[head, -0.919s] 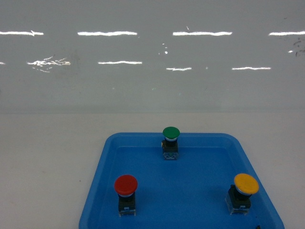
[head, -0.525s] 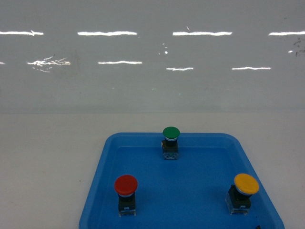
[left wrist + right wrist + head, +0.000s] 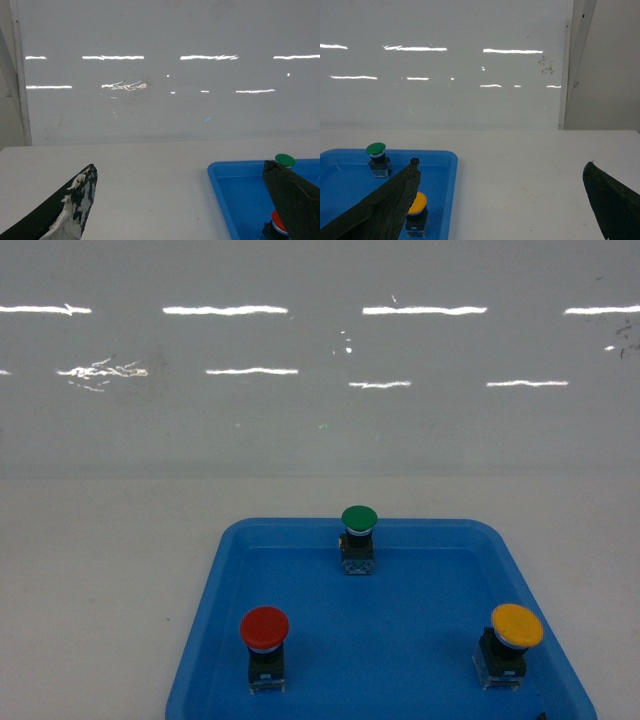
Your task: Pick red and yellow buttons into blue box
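Between the two dark fingers of your left pincer [image 3: 180,200] you see bare white table [image 3: 150,175]. The fingers are spread wide and hold nothing. Just to its right sits a flat blue tray [image 3: 220,185]. The red button [image 3: 278,225] peeks out from behind the right finger, close by. The green button [image 3: 285,160] stands farther off, at the back of the tray. Leave that one alone.

Your right pincer [image 3: 502,200] is spread wide too, and it is empty. The yellow button [image 3: 416,204] sits right by its left finger, partly hidden behind it. The tray edge [image 3: 451,190] is just past that finger, and the green button [image 3: 376,150] is farther off to the left.

From the head view, no pincer shows at all. The red button [image 3: 264,628] and the yellow button [image 3: 516,626] stand upright near the front of the tray [image 3: 400,640], well apart from each other. The green button [image 3: 359,519] stands at the back.

You cannot see the blue box in any view, so you will have to find it.

The buttons look small, hard and light. The round caps look smooth and may slip. I would pinch the blocky black body under the cap, or close under the cap's rim. They look a bit top-heavy, so a bump could tip one over. Come down gently.
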